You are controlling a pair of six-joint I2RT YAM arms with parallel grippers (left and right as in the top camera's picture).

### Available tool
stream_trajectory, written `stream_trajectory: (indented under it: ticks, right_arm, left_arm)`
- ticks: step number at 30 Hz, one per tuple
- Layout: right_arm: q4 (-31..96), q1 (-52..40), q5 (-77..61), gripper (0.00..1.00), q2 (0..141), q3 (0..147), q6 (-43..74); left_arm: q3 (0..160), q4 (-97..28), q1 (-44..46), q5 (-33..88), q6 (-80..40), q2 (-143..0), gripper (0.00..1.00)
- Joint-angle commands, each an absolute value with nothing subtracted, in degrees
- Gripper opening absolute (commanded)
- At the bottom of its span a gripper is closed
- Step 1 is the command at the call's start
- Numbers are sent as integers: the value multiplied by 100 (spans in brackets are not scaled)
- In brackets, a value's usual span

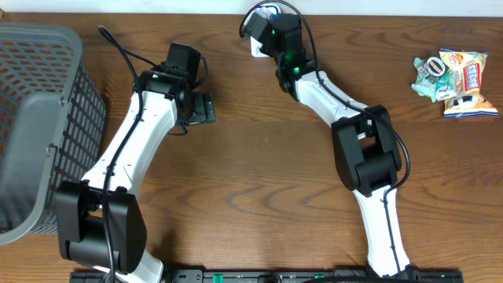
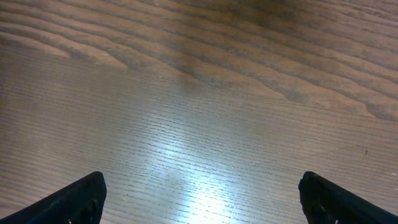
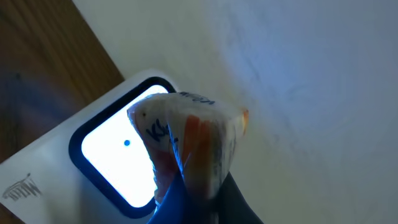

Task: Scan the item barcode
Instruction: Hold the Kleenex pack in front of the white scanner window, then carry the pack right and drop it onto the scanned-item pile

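One wood-grain table [image 1: 251,196]; left pincer [image 2: 202,196] gapes, right pincer [image 3: 194,198] clamps snack packet [image 3: 186,134].

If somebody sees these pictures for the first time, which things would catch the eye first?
Most striking is the glowing scanner at the far edge of the table, with a snack packet held right before its lit window by the right arm, jaws shut on it. Next come the grey basket at the left edge and a small heap of snacks at the far right.
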State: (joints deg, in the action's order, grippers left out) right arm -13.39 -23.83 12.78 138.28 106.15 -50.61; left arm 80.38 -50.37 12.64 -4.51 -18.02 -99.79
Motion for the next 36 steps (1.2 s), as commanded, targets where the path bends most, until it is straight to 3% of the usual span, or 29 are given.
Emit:
stream_trajectory:
  ticks: [1, 11, 23, 25, 26, 27, 30, 32, 36]
  right_arm:
    - [-1369, -2482, 1470, 1, 13644, 10685, -5103]
    - [-115, -1732, 2259, 1, 12326, 10685, -4515]
    - [3118, 666, 2532, 1, 11992, 10683, -2036]
    - [3334, 987, 2532, 12, 11990, 10683, -1693]
    - [3424, 1116, 2493, 29, 11990, 10683, -1544]
    - [3514, 1247, 2303, 58, 11990, 10683, -1435]
    - [3774, 1496, 1575, 75, 11990, 10683, -1433]
    - [3889, 1586, 1186, 99, 11990, 10683, -1389]
    - [4101, 1597, 967, 99, 11939, 10683, -1214]
  left_arm:
    - [8075, -5050, 1256, -519, -1789, -9996, 98]
    - [8075, -5050, 1256, -519, -1787, -9996, 97]
    - [8075, -5050, 1256, -519, -1787, -9996, 97]
    - [8075, -5050, 1256, -519, -1789, -9996, 98]
    - [8075, -5050, 1256, -519, -1787, -9996, 98]
    - [8075, -5050, 1256, -519, -1787, -9996, 98]
    - [8075, -5050, 1256, -519, -1787, -9996, 98]
    - [8075, -5050, 1256, -519, -1787, -9996, 98]
    - [8075, -5050, 1256, -519, -1787, -9996, 97]
